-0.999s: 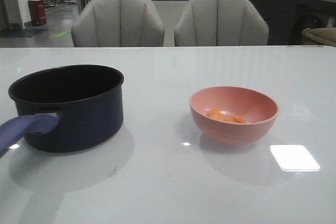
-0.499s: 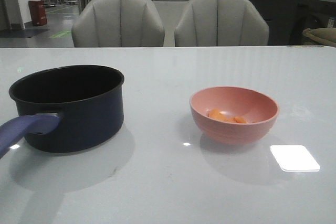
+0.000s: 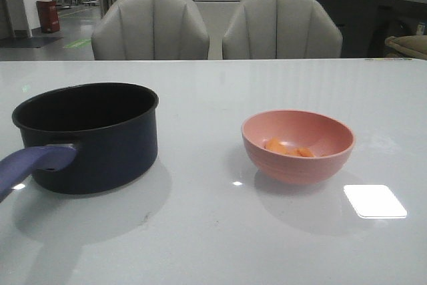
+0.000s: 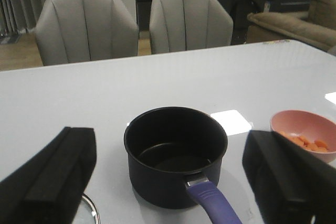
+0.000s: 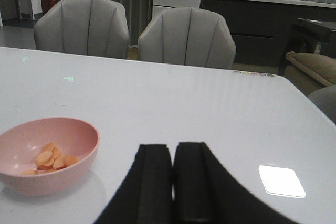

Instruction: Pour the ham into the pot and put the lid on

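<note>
1. Plainly, my left claw was spread wide, its two black fingers far apart in my left wrist view; nothing sat between them, and neither touched anything I could see.
2. My right claw was pressed together, the two dark fingers meeting along a thin seam with nothing pinched between them; it hung over bare white table.
3. The pot stood upright on the left side of the table, open and uncovered; its inside was black and, from my left wrist, looked bare down to the bottom; its purple-blue handle ran toward the near left edge.
4. The pink bowl stood upright to the right of the pot, well apart from it, with clear table between them; it touched neither of my claws.
5. The ham lay in the bottom of that bowl as a few small orange pieces, some overlapping; from my right wrist they looked like thin slices gathered low in the bowl.
6. A curved metal-rimmed glass edge, only a sliver of the lid, showed on the table near my left claw and to the left of the pot; most of it was cut off or hidden by my finger, and its knob was out of sight.
7. Two pale upholstered chairs stood side by side beyond the far edge of the table; a bright square reflection lay on the tabletop at the near right of the bowl.
</note>
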Motion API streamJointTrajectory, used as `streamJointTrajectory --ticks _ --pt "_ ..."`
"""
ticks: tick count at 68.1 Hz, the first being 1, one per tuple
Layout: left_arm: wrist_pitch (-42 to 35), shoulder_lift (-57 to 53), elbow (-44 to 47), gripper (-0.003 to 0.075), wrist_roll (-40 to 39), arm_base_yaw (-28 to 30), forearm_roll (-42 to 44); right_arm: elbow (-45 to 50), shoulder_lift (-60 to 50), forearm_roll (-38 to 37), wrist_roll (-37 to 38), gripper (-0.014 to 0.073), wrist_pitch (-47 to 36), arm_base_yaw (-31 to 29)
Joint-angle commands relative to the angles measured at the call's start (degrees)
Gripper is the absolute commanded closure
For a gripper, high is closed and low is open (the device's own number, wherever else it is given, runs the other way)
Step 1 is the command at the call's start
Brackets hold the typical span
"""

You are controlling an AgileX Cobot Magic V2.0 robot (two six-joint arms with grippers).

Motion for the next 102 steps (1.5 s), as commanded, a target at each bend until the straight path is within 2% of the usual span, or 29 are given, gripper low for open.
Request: streamJointTrajectory --ticks 1,7,14,17,23,29,36,59,63,73,77,88,102 --pt "-6.01 -3.15 0.92 0.0118 0.0 -0.46 -0.35 -0.33 -1.12 -0.2 -0.17 0.0428 -5.28 -0.24" --pt "-6.01 -4.76 1.89 0.0118 0.0 -0.46 -0.47 -0.33 -1.12 -0.36 -0.66 0.0428 -5.95 -0.24" --pt "-6.01 -4.76 1.89 0.0118 0.0 -0.46 -0.47 -0.58 -1.06 -0.35 -2.17 0.0428 -11.68 -0.3" --pt "-6.01 -4.76 1.89 0.0118 0.0 -0.46 -0.47 -1.57 -0.99 0.26 -1.77 0.0428 -11.6 -0.23" --pt "-6.01 -4.72 1.89 0.0118 0.0 -0.46 -0.47 -6.91 1.08 1.96 -0.94 0.0428 -5.4 -0.23" --pt "-6.38 -4.72 1.89 0.0118 0.0 -0.46 -0.47 -14.66 6.96 2.01 -0.94 0.0428 7.68 -0.23" --pt "-6.38 -4.72 1.89 0.0118 0.0 -0.46 -0.47 -19.95 12.61 2.01 -0.94 0.0428 16.32 -0.23" --pt "-6.38 -4.72 1.89 0.0118 0.0 -0.46 -0.47 -20.85 20.46 2.82 -0.89 0.0422 14.15 -0.23" --pt "-6.43 -4.72 1.89 0.0118 0.0 -0.46 -0.47 -21.69 22.76 3.69 -0.89 0.0392 14.67 -0.23" --pt "-6.43 -4.72 1.89 0.0118 0.0 -0.46 -0.47 -25.32 33.07 6.85 -0.89 0.0179 15.82 -0.23" --pt "-6.43 -4.72 1.89 0.0118 0.0 -0.46 -0.47 -26.95 37.74 9.12 -0.89 0.013 16.16 -0.1" --pt "-6.43 -4.72 1.89 0.0118 0.0 -0.46 -0.68 -32.73 50.0 16.74 -0.89 0.0122 17.69 -0.05" --pt "-6.43 -4.72 1.89 0.0118 0.0 -0.46 -0.57 -42.89 66.32 17.89 -2.33 0.0122 22.27 1.69"
